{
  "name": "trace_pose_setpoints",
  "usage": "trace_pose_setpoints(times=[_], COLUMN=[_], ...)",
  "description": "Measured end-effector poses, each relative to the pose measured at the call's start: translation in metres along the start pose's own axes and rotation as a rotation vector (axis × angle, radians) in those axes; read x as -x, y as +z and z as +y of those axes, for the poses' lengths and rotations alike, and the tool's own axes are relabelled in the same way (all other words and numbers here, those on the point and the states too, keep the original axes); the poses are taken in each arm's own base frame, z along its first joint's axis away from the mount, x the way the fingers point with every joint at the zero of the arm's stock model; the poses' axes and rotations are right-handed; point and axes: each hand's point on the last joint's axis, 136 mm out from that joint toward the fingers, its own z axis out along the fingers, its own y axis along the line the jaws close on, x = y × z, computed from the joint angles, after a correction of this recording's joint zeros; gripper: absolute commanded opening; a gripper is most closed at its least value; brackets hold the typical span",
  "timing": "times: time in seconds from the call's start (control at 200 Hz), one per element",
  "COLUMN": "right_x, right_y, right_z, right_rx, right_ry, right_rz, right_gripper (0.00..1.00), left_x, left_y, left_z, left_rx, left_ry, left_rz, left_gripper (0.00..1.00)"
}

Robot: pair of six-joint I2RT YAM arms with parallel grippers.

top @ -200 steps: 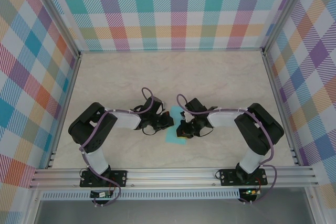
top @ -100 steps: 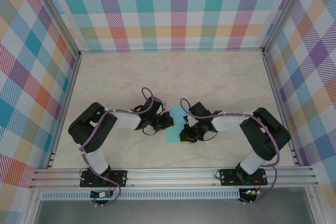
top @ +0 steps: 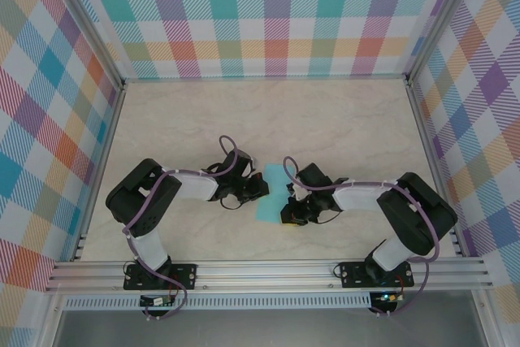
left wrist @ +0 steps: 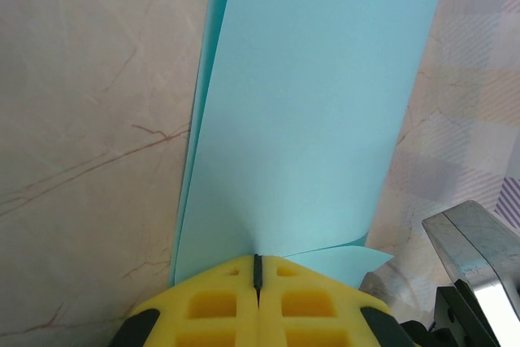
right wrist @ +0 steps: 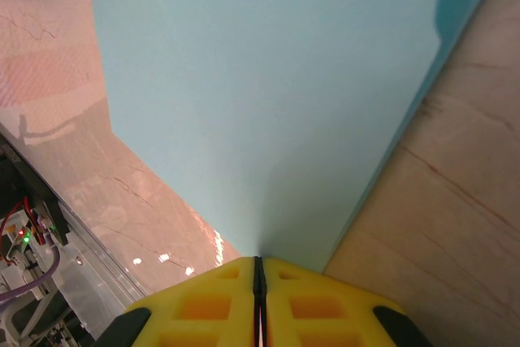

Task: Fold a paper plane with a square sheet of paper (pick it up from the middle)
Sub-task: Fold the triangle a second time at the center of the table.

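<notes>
The square sheet of paper (top: 273, 187), plain teal, lies folded over on the marble table between my two grippers. In the left wrist view the paper (left wrist: 309, 103) shows two layers, with a lower flap poking out at the right. My left gripper (top: 258, 188) (left wrist: 257, 264) is shut on the paper's left edge, its yellow fingers (left wrist: 211, 306) pressed together. My right gripper (top: 290, 210) (right wrist: 258, 266) is slightly open at the paper's (right wrist: 268, 95) near right edge, low over the table.
Checked walls (top: 244, 22) close in the table on three sides. An aluminium rail (top: 268, 270) runs along the near edge by the arm bases. A shiny metal part (left wrist: 475, 241) sits close to the right of the left fingers.
The right gripper has slid a little toward the near edge and to the right along the paper. More teal shows at the paper's far end. The left gripper has stayed put.
</notes>
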Motion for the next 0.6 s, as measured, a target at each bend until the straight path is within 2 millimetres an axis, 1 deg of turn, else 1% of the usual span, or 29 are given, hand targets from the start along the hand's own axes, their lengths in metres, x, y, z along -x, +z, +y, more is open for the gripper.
trace_pose_setpoints(times=[0.175,0.275,0.345,0.475,0.6], right_x=[-0.001,-0.008,-0.010,0.001,0.018], right_y=[-0.001,-0.009,-0.016,-0.026,-0.023], right_z=[0.001,-0.003,-0.001,0.012,0.022], right_rx=[0.007,-0.020,-0.028,-0.013,-0.008], right_ry=[-0.001,0.012,0.008,-0.008,-0.002], right_rz=[-0.007,-0.006,-0.022,-0.073,-0.092], right_gripper=[0.09,0.09,0.10,0.11,0.11], left_x=[0.000,0.000,0.000,0.000,0.000], left_y=[0.000,0.000,0.000,0.000,0.000], left_z=[0.000,0.000,0.000,0.000,0.000], left_rx=[0.000,0.000,0.000,0.000,0.000], left_ry=[0.000,0.000,0.000,0.000,0.000], left_rz=[0.000,0.000,0.000,0.000,0.000], left_gripper=[0.00,0.00,0.00,0.00,0.00])
